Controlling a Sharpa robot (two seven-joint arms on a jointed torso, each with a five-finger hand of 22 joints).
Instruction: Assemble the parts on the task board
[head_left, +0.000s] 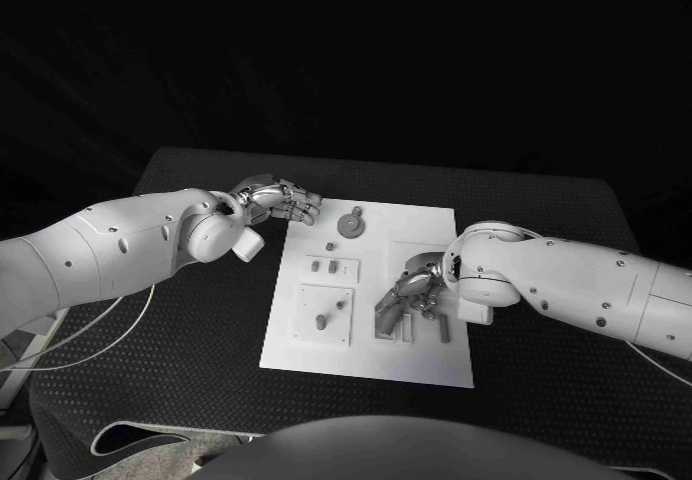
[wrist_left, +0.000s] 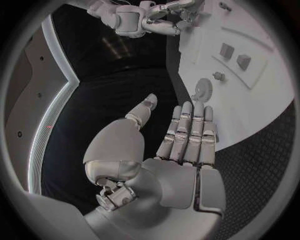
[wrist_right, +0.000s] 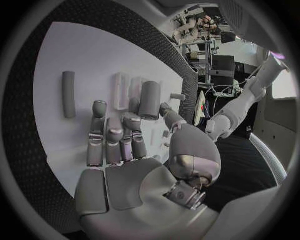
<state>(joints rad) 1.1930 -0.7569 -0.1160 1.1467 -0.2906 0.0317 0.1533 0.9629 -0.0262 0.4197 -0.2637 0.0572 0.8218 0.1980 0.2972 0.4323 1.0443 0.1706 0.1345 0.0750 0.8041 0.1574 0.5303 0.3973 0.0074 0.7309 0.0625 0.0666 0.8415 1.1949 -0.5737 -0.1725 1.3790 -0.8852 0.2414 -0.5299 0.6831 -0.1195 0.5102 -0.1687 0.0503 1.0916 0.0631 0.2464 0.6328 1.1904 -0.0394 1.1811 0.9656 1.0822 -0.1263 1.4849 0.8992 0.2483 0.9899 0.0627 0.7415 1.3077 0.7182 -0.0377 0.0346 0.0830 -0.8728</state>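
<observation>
White task board (head_left: 378, 360) flat mid-table, small grey parts (head_left: 351, 224) scattered on it, one grey rod (wrist_right: 68, 94) lying loose.

Left robot hand (wrist_left: 181, 150) flat, fingers together, empty, above table beside task board (wrist_left: 250, 100); gear-like part (wrist_left: 202, 90) on board.

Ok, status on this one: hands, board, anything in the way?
Left hand open, at the task board's far left corner. Right hand holds a grey cylinder over the board. Loose grey rod lies beside it.

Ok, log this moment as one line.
left hand: open, at task board far corner | right hand: holding grey cylinder over board | loose peg: lying on board
</observation>
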